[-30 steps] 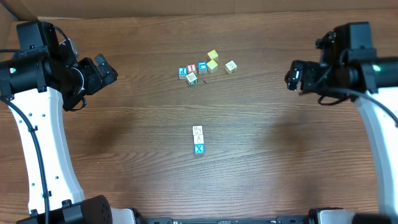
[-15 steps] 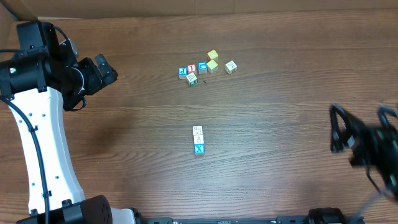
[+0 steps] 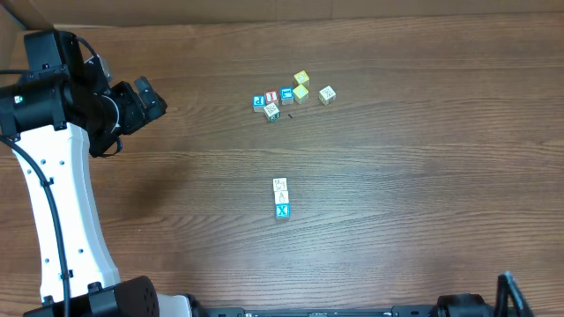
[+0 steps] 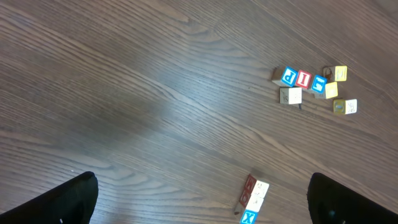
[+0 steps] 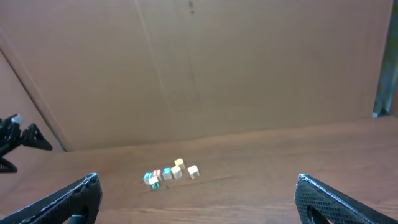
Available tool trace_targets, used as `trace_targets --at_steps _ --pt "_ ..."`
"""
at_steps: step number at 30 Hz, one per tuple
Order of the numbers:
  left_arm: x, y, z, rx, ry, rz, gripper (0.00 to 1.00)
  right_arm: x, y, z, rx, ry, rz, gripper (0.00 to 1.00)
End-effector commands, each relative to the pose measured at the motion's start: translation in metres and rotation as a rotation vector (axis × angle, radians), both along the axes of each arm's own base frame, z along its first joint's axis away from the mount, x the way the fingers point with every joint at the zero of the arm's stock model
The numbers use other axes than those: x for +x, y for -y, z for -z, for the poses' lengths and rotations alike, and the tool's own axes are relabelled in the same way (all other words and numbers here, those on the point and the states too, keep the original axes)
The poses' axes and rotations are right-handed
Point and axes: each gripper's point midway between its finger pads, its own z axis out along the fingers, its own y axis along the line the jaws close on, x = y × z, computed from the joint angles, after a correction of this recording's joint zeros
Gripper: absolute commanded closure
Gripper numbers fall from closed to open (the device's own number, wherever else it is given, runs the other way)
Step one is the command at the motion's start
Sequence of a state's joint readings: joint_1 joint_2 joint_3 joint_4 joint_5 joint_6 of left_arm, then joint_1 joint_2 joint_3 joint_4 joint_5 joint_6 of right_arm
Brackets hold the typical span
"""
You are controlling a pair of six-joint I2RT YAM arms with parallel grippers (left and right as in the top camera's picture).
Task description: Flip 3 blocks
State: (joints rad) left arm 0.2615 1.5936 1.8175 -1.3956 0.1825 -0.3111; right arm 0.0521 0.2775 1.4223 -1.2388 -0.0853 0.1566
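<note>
Three blocks lie in a short touching row at mid-table: two cream-faced ones (image 3: 280, 184) (image 3: 282, 197) and a blue one with a white X (image 3: 283, 211) at the near end. The left wrist view shows the same row, with its X block (image 4: 249, 218) at the bottom edge. My left gripper (image 3: 152, 99) hangs open far off at the upper left; its jaws (image 4: 202, 211) are wide with nothing held between them. My right gripper (image 5: 199, 208) is open too, facing the back wall. The row is out of its view.
A loose cluster of other small cubes (image 3: 291, 95) sits at the back centre, also seen in the left wrist view (image 4: 314, 84) and the right wrist view (image 5: 169, 173). A cardboard wall (image 5: 186, 74) stands behind the table. Only a dark sliver of the right arm (image 3: 507, 298) shows overhead.
The right arm has swung from the upper right down the right side and almost out of the overhead view. The left arm and all blocks have not moved.
</note>
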Motion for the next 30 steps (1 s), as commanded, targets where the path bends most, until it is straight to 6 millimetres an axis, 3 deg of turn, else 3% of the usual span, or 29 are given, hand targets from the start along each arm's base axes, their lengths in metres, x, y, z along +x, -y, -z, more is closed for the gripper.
trace_targets --at_steps 1,8,17,21,24,30 --pt "0.000 -0.001 0.005 0.012 -0.015 0.016 0.00 0.000 0.002 0.024 -0.003 -0.008 0.014 0.00" --pt "0.000 -0.001 0.005 0.012 -0.015 0.016 0.00 0.019 0.001 0.063 -0.003 -0.004 0.014 0.00" --pt "0.000 -0.001 0.005 0.012 -0.015 0.016 0.00 0.070 -0.001 0.092 -0.001 0.037 0.015 0.00" --pt "0.000 -0.001 0.005 0.012 -0.014 0.016 0.00 0.088 -0.001 0.083 0.002 0.122 0.020 0.00" --pt "0.000 -0.001 0.005 0.012 -0.015 0.016 0.00 0.101 -0.002 0.063 0.008 0.260 0.020 0.00" --pt "0.000 -0.001 0.005 0.012 -0.015 0.016 0.00 0.109 -0.003 0.033 0.024 0.532 0.020 0.00"
